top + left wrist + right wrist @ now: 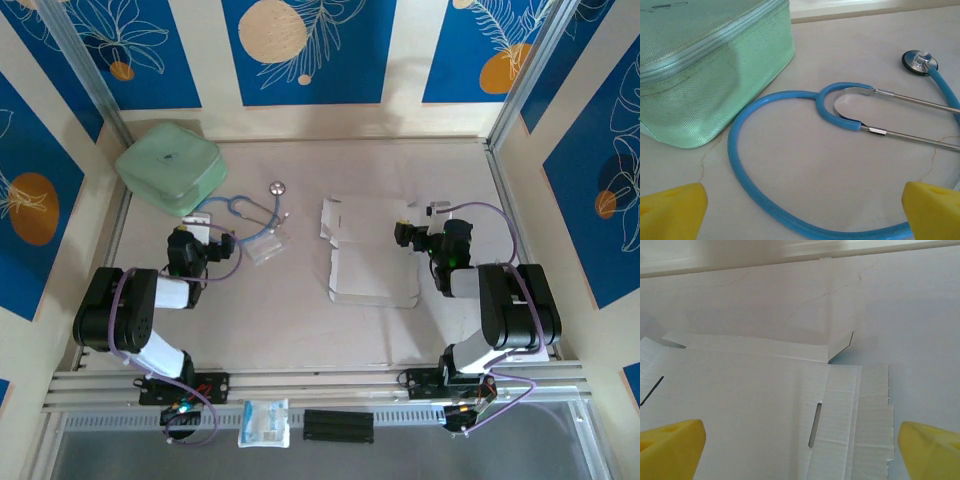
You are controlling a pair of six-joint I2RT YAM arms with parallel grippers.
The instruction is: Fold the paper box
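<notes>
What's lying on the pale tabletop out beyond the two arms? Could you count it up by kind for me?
Green zip case: 1
Blue stethoscope: 1
Clear plastic packet: 1
Paper box, lying flat and unfolded, white face up: 1
Total: 4

paper box point(365, 260) unfolded flat, white-side up
</notes>
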